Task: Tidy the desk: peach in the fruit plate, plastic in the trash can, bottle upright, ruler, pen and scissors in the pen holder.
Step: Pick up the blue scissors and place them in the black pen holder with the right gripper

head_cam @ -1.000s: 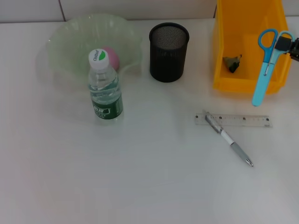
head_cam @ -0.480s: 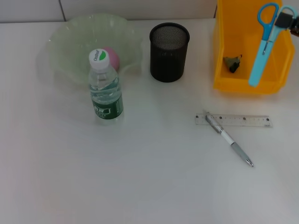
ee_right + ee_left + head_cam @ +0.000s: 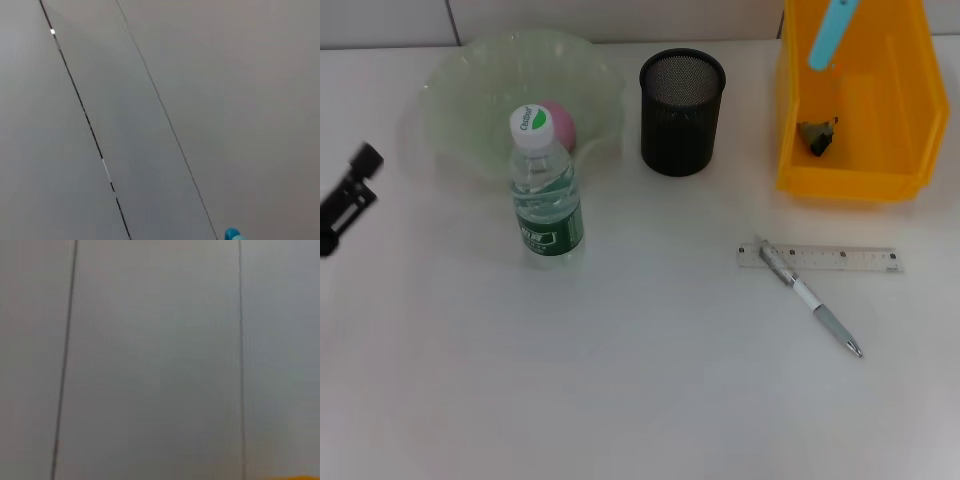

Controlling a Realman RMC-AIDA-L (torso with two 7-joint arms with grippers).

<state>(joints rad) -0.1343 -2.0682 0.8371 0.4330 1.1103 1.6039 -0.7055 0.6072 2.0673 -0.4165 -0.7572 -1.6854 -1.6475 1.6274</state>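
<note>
**Desk inventory: scissors aloft over the bin, ruler and pen on the table**

We list the scissors (image 3: 830, 32) first: only their blue blade end shows, hanging tilted at the top of the head view over the yellow trash can (image 3: 900, 110); a blue tip (image 3: 231, 234) also peeks into the right wrist view. We do not see the right gripper, but it holds them.

Inside the trash can we count one dark crumpled scrap of plastic (image 3: 817, 136).

The bottle (image 3: 546, 188) stands upright, white cap on, just in front of the green fruit plate (image 3: 470, 90). The pink peach (image 3: 560, 120) lies in the plate, partly behind the cap.

The black mesh pen holder (image 3: 682, 112) stands between plate and trash can.

The ruler (image 3: 830, 258) lies flat on the table (image 3: 640, 400), in front of the trash can. The pen (image 3: 810, 300) lies slantwise, its top end crossing the ruler's left end.

The left gripper (image 3: 348, 195) sits at the left edge, well apart from the bottle; we cannot tell how its fingers stand.
</note>
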